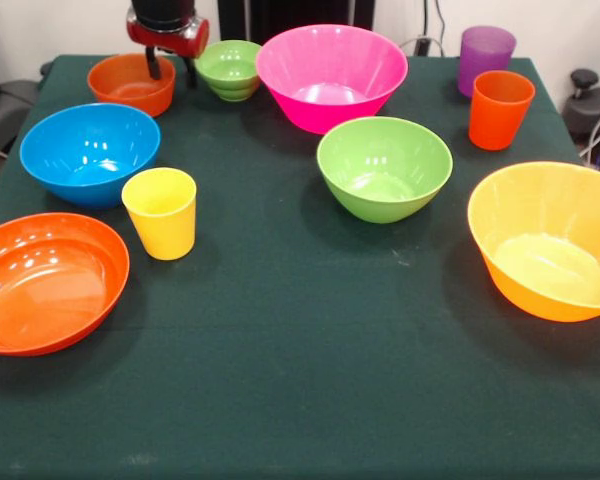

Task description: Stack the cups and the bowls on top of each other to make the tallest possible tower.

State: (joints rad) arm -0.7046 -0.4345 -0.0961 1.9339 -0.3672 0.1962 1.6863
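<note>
Gripper (171, 70) open (small red-orange bowl (132, 83) below) — unstacked.

Lower centre of table (310, 400) bare, wide free room. Bowls and cups ring it at left, top, right; narrow gaps btwn them, esp. upper left.

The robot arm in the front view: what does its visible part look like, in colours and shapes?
Only the arm's lowest part shows at the top edge. A black cylindrical section ends in a glossy red band, rounded at its corners. Below the band hangs the tool, with two short dark fingers. No cables or markings can be seen on it.
</note>
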